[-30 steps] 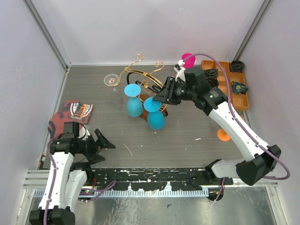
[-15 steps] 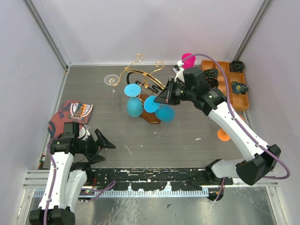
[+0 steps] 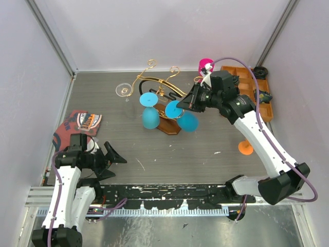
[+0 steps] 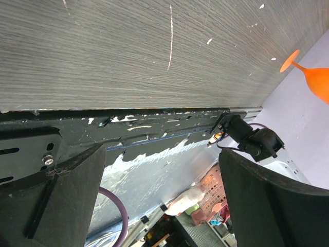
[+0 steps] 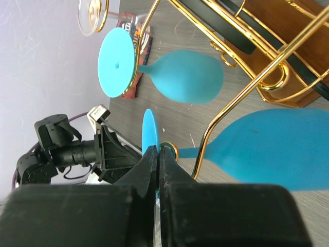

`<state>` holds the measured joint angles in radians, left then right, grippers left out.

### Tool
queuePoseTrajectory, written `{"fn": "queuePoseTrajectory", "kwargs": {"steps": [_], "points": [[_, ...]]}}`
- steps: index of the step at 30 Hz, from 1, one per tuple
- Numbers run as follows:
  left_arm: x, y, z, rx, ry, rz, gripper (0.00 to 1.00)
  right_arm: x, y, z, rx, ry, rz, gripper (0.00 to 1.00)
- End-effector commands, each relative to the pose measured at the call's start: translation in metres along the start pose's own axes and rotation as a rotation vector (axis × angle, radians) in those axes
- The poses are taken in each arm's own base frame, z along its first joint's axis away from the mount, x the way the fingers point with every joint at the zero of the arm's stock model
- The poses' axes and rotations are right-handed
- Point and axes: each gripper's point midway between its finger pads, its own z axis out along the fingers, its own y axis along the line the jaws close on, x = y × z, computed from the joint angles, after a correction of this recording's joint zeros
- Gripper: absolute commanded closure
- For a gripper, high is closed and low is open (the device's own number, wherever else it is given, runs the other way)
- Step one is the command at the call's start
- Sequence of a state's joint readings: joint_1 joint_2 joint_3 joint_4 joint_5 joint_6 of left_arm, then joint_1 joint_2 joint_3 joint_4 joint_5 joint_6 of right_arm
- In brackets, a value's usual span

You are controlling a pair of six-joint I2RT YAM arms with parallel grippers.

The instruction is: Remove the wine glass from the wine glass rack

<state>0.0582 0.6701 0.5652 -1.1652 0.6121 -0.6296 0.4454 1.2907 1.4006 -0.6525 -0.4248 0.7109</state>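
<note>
Now the right gripper (image 3: pixel 181 107) pinches the blue wine glass (image 3: pixel 188 122) by its thin foot, likely light and slippery; left gripper (image 3: pixel 115 165) hangs open.

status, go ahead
Left gripper open, idle by its base. Right gripper shut on blue wine glass foot; stem not yet clear of wine glass rack wire. Second blue glass hangs close alongside.

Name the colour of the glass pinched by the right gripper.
Light blue wine glass, clearest in the right wrist view.
</note>
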Motion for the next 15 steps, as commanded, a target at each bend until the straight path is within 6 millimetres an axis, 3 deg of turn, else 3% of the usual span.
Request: {"fn": "queuePoseTrajectory", "kwargs": {"steps": [1,8,15], "points": [[0.005,-0.002,-0.008,-0.013,0.007,0.002,0.02,-0.019,0.023,-0.021,-0.06,-0.08,-0.045,0.99],[0.007,0.001,-0.007,-0.016,0.015,-0.001,0.02,-0.029,0.033,-0.017,-0.095,-0.101,-0.046,0.99],[0.007,0.001,-0.005,-0.012,0.014,-0.002,0.02,-0.019,0.036,-0.017,-0.135,-0.071,-0.023,0.99]]}}
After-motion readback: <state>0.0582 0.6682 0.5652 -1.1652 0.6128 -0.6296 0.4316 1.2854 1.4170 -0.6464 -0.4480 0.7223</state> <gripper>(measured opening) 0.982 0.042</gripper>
